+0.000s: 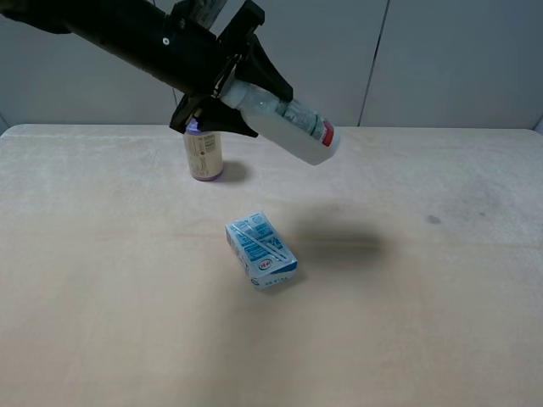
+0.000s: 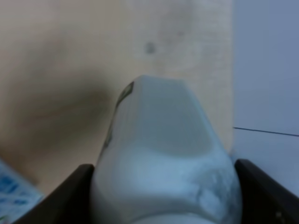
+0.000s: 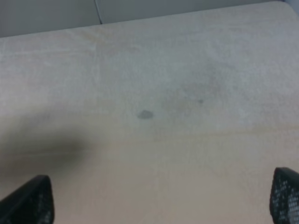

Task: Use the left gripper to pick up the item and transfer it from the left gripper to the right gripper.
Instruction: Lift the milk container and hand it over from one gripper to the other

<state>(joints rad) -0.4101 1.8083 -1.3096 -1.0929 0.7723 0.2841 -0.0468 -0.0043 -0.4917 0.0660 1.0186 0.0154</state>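
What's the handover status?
Left gripper shut on bottle, held above table, tilted. Right gripper open, empty, outside overhead view. Carton and can on table below.

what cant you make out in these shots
- White bottle: the cap end is hidden by the left claw in the exterior high view. The label print is too small there and blurred in the left wrist view.
- Right claw: only two fingertips show in the right wrist view, cut off by the picture's edge. It is absent from the exterior high view.
- Can: its top is mostly hidden behind the left claw.
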